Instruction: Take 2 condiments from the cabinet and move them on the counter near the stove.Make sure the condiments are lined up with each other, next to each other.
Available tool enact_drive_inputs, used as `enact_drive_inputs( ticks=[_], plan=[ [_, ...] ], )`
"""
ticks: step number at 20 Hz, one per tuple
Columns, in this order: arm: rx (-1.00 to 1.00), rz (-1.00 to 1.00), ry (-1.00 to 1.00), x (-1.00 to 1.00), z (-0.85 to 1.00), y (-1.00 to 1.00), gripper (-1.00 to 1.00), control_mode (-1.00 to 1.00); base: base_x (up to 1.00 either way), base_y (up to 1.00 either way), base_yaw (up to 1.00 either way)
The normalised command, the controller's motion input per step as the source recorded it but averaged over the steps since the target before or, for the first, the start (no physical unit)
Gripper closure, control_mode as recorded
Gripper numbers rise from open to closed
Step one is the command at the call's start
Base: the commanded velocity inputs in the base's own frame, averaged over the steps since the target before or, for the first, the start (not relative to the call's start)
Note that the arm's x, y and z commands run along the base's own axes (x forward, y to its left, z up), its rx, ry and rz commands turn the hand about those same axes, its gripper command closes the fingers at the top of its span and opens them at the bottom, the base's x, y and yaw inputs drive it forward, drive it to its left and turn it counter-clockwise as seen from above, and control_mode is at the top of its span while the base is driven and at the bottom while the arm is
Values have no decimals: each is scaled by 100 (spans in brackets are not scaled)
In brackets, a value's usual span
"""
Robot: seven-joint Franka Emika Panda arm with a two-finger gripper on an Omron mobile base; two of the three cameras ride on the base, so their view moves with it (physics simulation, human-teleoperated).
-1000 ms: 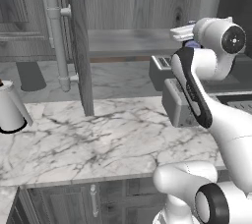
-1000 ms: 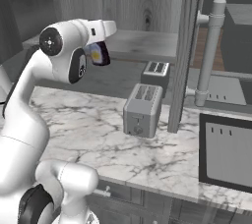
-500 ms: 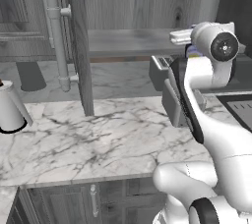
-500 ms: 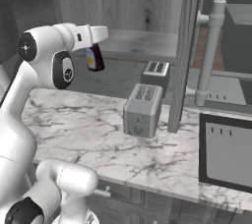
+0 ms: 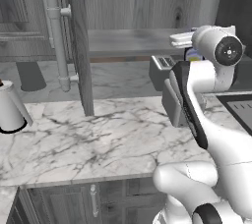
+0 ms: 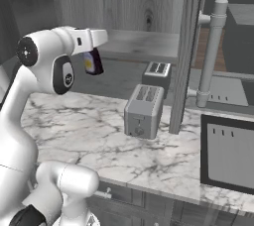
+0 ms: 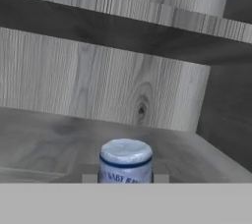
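Left base view: the white arm rises from the lower right over the marble counter (image 5: 88, 134). Its hand reaches toward the open cabinet (image 5: 128, 41), level with the inner shelf. A sliver of bottle (image 5: 193, 55) peeks out below the hand, mostly hidden by the arm. The cabinet door (image 5: 74, 41) stands open to the left.

Right base view: the gripper (image 6: 92, 54) sits in front of the shelf, above the counter, closed on the sauce bottle (image 6: 92, 62). The bottle hangs tilted beneath the hand, its yellow label showing. A toaster (image 6: 143, 110) stands on the counter to the right, well apart.

Hand view: the bottle's blue cap (image 7: 126, 155) sits centred between the finger tips, the cabinet's shelf and back wall beyond it.
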Motion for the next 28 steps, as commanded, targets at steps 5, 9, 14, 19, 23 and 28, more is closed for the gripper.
enact_drive_inputs(
  ticks=[5, 9, 14, 19, 23, 28],
  plan=[
    [2, 13, 0, -16, -7, 0, 100, -100, 0, 0, 0],
    [2, 13, 0, -23, -2, 0, 100, -100, 0, 0, 0],
    [0, 13, 0, -22, -2, 0, 100, -100, 0, 0, 0],
    [0, 9, 0, -23, -1, 0, 100, -100, 0, 0, 0],
    [0, 0, -1, -8, -5, 1, 100, -100, 0, 0, 0],
    [0, 0, -5, -5, -10, 5, 100, -100, 0, 0, 0]
  ],
)
